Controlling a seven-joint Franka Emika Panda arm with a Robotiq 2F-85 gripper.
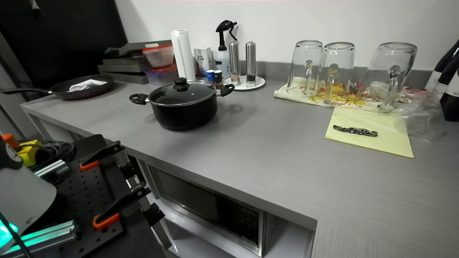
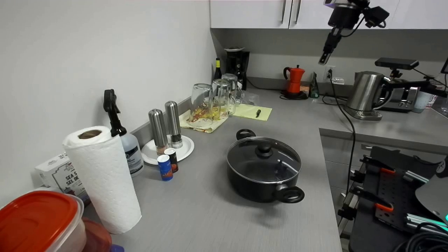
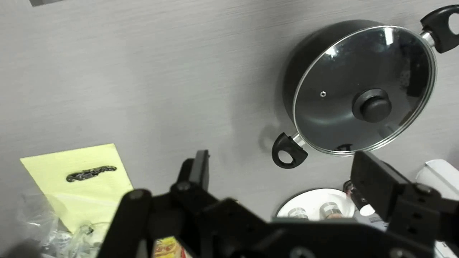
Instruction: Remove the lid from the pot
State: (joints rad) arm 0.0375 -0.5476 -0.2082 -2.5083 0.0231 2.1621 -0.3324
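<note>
In exterior view: lid (image 1: 171, 95) sits on pot (image 1: 184, 116).
In exterior view: gripper (image 2: 323, 59) hangs high, well apart; I'd fear low approach bumping side handle (image 2: 289, 200), shoving pot.
Wrist view: jaws wide, holding nothing; off-centre bite could slip off knob (image 3: 375, 108).

In the wrist view, we find the pot's (image 3: 306, 53) two-o'clock handle (image 3: 440, 33) cut by the edge; the gripper (image 3: 284, 171) hides the white plate's (image 3: 319, 196) six-o'clock side. In an exterior view, we note the red-lidded tub (image 2: 40, 222) cropped at eight o'clock.
</note>
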